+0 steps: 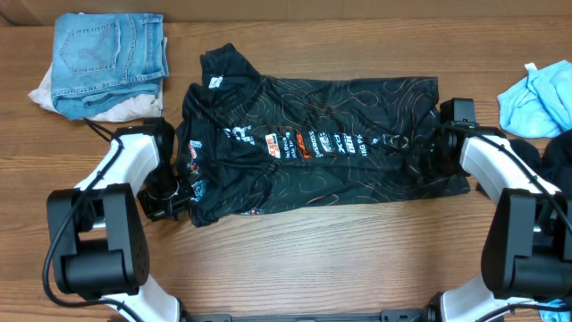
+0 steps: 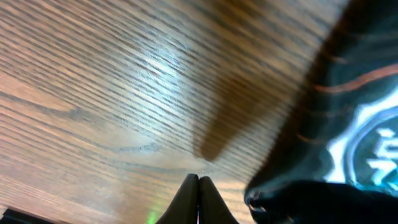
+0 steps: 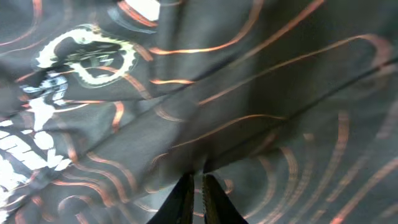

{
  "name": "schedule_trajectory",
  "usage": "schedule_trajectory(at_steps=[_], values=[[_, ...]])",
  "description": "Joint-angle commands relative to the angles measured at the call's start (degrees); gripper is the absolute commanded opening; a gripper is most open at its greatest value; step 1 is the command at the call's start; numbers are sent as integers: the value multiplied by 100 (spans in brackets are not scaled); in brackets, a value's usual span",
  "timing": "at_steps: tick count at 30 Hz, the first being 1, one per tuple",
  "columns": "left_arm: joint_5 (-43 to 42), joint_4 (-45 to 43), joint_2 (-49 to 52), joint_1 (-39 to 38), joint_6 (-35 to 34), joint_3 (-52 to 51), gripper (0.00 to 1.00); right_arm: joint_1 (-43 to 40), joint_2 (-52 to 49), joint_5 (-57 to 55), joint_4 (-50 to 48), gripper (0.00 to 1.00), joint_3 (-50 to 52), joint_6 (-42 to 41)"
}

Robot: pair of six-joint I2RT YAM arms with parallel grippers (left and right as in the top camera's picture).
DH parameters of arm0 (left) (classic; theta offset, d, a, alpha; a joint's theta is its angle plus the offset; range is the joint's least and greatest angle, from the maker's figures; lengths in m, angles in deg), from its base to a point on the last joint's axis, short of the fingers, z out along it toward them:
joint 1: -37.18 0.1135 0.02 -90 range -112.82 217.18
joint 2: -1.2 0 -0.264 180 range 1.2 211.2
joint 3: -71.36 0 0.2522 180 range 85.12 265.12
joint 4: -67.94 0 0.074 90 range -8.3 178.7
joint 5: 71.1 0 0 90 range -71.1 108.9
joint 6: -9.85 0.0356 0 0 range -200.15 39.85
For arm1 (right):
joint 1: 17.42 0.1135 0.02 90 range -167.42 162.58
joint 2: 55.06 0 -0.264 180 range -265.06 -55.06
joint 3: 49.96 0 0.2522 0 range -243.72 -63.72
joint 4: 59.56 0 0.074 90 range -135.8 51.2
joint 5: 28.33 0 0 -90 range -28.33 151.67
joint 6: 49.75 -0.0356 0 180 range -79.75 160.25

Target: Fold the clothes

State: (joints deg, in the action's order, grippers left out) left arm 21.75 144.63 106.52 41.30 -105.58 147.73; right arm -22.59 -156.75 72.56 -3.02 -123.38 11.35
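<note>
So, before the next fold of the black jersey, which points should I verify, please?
1. Left end effector grips black jersey: not ok, shut over bare table beside the hem.
2. Right end effector grips jersey: cannot tell, nearly closed above fabric.
3. Jersey lies flat: not ok, collar end rumpled.
4. Folded jeans apart from jersey: ok.
5. Blue cloth apart from jersey: ok.

Gripper [image 2: 199, 200] tips are pinched together down at 6 o'clock, just bare wood surface [image 2: 112, 93] behind them. Black printed shirt [image 2: 348, 124] is bunched from 3 to 5 o'clock.
</note>
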Motion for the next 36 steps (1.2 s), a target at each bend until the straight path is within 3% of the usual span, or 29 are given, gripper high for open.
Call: schedule_trajectory(at_steps=[1, 6, 10, 23, 36], values=[[72, -24, -850, -308, 186, 258, 4, -7, -13, -557, 52, 9, -76, 39], [-17, -197, -1934, -1075, 400, 439, 4, -7, -13, -568, 50, 11, -118, 87], [-372, -238, -2118, -1596, 282, 426, 4, -7, -13, -579, 61, 11, -116, 85], [-721, -955, -35, -1801, 358, 328, 4, -7, -13, -896, 153, 9, -105, 87], [-94, -999, 409, -1106, 227, 299, 4, -31, -179, -1276, 44, 4, -28, 83]])
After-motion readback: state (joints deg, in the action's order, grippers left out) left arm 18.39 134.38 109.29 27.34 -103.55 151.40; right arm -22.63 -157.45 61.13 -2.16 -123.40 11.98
